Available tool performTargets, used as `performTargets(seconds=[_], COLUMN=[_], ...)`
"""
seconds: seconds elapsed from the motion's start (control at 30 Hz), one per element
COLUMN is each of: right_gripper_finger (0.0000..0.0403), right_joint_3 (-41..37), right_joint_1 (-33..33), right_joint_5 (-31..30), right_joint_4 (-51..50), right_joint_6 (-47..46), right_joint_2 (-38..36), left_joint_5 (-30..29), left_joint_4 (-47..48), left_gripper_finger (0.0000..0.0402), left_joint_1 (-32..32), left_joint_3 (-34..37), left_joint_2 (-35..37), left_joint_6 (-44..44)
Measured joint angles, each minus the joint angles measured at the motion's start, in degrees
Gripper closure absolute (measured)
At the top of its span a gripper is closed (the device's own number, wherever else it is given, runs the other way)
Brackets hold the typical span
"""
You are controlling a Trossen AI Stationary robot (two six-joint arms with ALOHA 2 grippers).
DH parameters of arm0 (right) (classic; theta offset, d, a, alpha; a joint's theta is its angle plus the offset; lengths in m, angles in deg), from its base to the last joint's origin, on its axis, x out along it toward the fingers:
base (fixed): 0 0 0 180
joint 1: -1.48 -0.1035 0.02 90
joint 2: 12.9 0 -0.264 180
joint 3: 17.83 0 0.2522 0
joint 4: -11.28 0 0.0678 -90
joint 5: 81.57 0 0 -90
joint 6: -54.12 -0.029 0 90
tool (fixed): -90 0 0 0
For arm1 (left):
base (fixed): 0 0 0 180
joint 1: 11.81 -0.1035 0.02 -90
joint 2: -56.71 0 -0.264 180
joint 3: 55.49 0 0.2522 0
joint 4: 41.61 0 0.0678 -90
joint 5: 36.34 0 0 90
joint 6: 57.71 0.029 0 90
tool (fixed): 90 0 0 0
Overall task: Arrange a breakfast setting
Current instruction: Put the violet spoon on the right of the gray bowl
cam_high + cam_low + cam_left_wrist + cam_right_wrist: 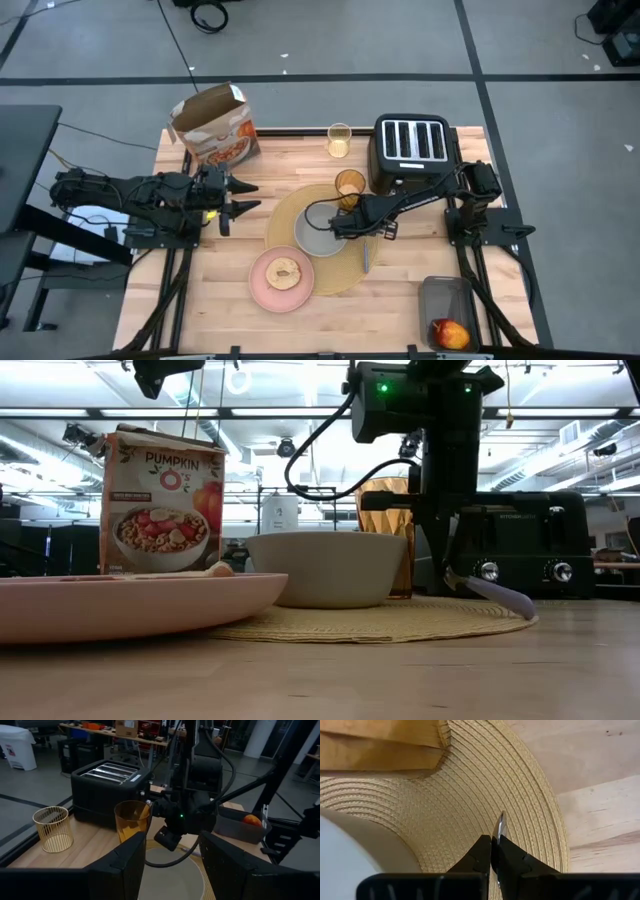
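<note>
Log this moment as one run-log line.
right gripper: shut on spoon, over placemat beside bowl | left gripper: open, empty, waiting near cereal box | toast: on plate

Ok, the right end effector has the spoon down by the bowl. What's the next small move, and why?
Probably open the right end effector and then lift straight up. It is pinched shut on the blue-handled spoon, whose low end appears to rest on the round tan placemat beside the grey bowl, so letting go should leave the spoon laid in place.
</note>
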Motion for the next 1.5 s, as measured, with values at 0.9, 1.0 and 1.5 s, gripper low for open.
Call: performTargets(seconds=[0.9,1.0,1.5], right_gripper_finger=[0.0379,0.0363,0.0287], right_joint_3=[-4.7,-4.72,-4.72], right_joint_1=[-3.14,-2.7,-3.06], right_joint_5=[0.83,-0.04,-0.69], right_joint_4=[3.38,3.9,4.05], right_joint_6=[-3.06,-3.12,1.65], right_joint_2=[-0.2,-0.2,-4.51], left_joint_5=[0.43,0.47,-0.23], left_joint_4=[0.15,0.17,0.24], left_gripper_finger=[0.021,0.021,0.021], left_joint_1=[1.13,2.08,5.42], left_joint_3=[0.0,0.0,0.0], left_joint_2=[0.0,0.0,-0.09], left_joint_6=[-0.04,-0.97,-4.09])
